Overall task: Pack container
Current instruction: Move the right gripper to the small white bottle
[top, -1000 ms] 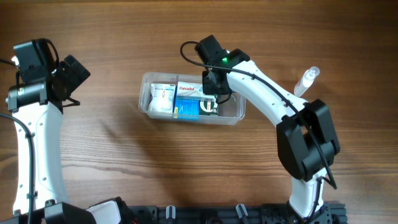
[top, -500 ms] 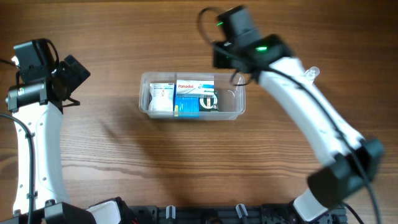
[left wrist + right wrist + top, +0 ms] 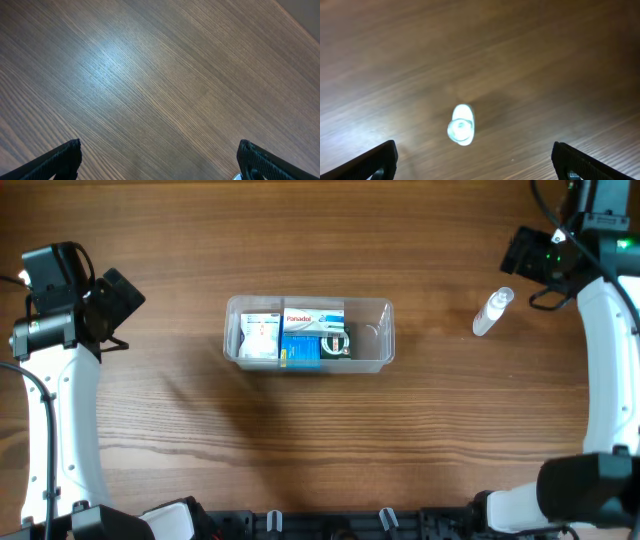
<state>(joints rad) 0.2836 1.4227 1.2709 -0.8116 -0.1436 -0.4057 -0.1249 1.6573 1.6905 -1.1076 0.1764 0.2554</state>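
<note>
Right gripper (image 3: 476,162): fingers spread wide, nothing between them. Its wrist view shows the two dark fingertips in the lower corners, with bare wood between. A small clear bottle (image 3: 461,125) stands on the worktop (image 3: 300,440) just at 12 o'clock of the gap between the fingers and clear of both. No contact.

In the overhead view the right gripper (image 3: 525,255) hangs near the far right corner of the worktop. The bottle (image 3: 492,313) stands upright at about 7 o'clock from it, near but apart.

Left gripper (image 3: 159,162): also wide open and empty. Its wrist view shows plain wood grain and nothing else between the fingertips. Overhead, the left gripper (image 3: 118,298) sits at the far left of the worktop.

Container (image 3: 378,352): stands flat at the middle of the worktop, long side running 9 to 3 o'clock. It is well apart from both grippers, at 3 o'clock of the left one and at 8 o'clock of the right one. The bottle stands outside it, at roughly 3 o'clock and well apart.

Contents, all inside the walls:
- a white box (image 3: 261,336) at the 9 o'clock end;
- a Panadol box (image 3: 313,318) along the 12 o'clock wall;
- a blue box (image 3: 300,351) at 6 o'clock of that;
- a dark item (image 3: 337,345) beside the blue box, of a kind I cannot tell.

The 3 o'clock end of the container shows bare floor.
</note>
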